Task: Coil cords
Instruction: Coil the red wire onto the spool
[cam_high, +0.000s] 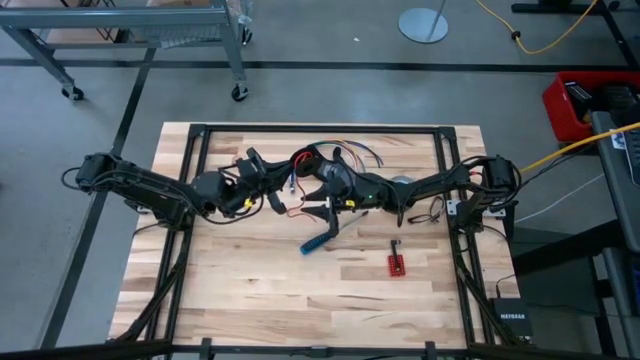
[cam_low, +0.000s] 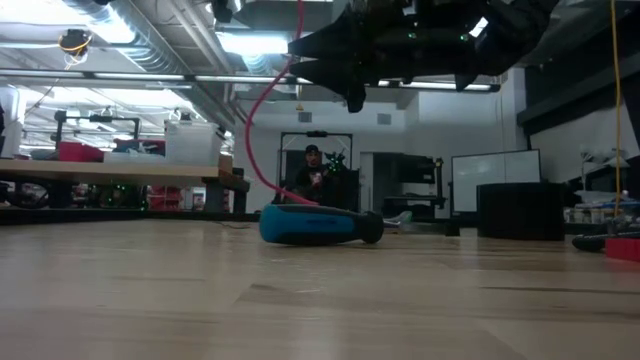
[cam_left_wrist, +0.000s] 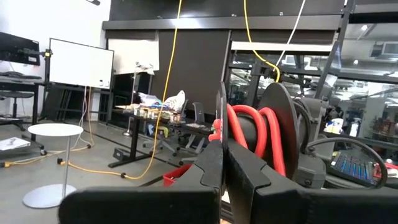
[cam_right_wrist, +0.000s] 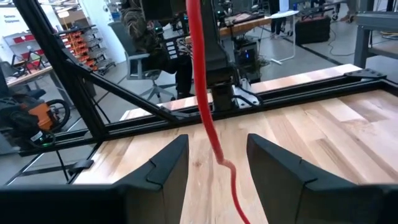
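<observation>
A black reel (cam_left_wrist: 280, 124) with red cord (cam_left_wrist: 249, 127) wound between its two flanges hangs above the table's middle (cam_high: 305, 160). My left gripper (cam_left_wrist: 222, 165) is shut on it and shows in the high view (cam_high: 268, 192), coming from the left. From the reel a red cord (cam_right_wrist: 208, 124) hangs down to the table (cam_low: 262, 120). My right gripper (cam_right_wrist: 214, 165), reaching in level from the right (cam_high: 320, 192), is open. Its fingers stand on either side of the hanging cord, apart from it. My left gripper pinches the thin near flange (cam_left_wrist: 221, 118) of the reel by its edge between the two fingers. The fingers point slightly above level, coming from the table's left. The reel is lifted clear of the table, with its flanges upright.
A blue-handled screwdriver (cam_high: 320, 240) lies on the wood near the cord's lower end (cam_low: 312, 225). A small red part (cam_high: 397, 265) lies nearer the front right. Loose thin wires (cam_high: 365, 152) lie toward the far edge. A black frame (cam_high: 200, 130) borders the table.
</observation>
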